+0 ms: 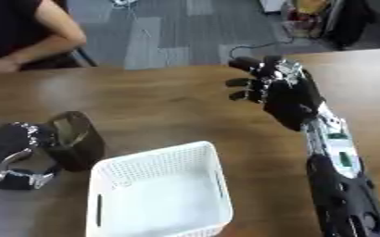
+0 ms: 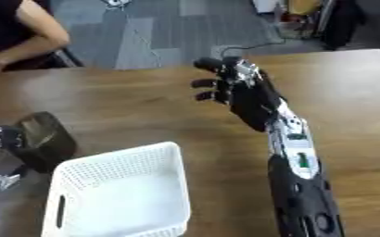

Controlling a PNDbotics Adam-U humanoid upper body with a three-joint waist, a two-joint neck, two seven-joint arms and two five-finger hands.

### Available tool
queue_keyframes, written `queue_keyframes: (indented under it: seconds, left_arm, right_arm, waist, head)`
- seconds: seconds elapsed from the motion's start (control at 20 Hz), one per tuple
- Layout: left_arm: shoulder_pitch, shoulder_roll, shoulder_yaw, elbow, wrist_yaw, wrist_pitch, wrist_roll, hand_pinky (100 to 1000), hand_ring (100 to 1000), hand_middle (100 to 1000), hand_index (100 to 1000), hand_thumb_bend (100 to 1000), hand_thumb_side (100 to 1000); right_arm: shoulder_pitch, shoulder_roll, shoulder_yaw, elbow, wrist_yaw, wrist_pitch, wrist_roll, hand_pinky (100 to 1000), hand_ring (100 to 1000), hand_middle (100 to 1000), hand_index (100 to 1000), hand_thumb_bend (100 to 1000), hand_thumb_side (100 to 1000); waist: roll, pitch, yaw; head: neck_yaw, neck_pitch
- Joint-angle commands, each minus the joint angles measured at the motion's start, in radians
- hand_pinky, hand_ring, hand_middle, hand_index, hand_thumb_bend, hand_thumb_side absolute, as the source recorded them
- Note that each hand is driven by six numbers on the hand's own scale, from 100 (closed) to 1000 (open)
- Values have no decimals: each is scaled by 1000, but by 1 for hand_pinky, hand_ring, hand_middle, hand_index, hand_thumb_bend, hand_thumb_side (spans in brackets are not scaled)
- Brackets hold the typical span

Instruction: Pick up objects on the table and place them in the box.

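From my remote station I recorded one wooden table (image 1: 161, 97), brown with a visible grain, filling most of both views. On it stood one box (image 1: 157, 194), a white plastic basket with perforated walls and a handle slot in its near-left wall, set at the near edge slightly left of centre; I saw nothing inside it. I counted one object to be picked: a dark brown, roughly cylindrical container (image 1: 73, 139), open at the top and tilted, standing just left of the box's far-left corner. Two robot hands were in view. The right hand (image 1: 284, 90) was raised over the table beyond the box and to its right, well apart from both box and container, its fingers (image 1: 250, 64) bent forward but spread apart and holding nothing. The left hand (image 1: 15, 148) lay at the left edge, touching the container's left side; its thumb and fingers appeared curled round the container, though part of the hand was cut off in the right eye view.
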Motion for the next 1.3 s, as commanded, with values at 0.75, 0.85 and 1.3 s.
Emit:
queue_keyframes:
  seconds: [0.75,0.85,1.3]
  left_arm:
    - [185,287,79,-537,351,59,29,100,100,100,246,100,300]
    - [188,286,79,-549,371,64,10,100,100,100,246,100,300]
    - [152,260,48,-589,436,48,-42,100,100,100,244,100,307]
  right_arm:
    - [30,-23,-13,-31,-3,26,4,791,848,985,954,100,1000]
    - [31,-22,-14,-33,-4,28,4,791,848,985,954,100,1000]
    - [31,-17,-13,-36,-3,32,4,791,848,985,954,100,1000]
  waist:
    - [16,-49,46]
    - [16,-49,45]
    - [14,-51,41]
  head:
    - [-89,-4]
    - [-89,-4]
    - [-84,-5]
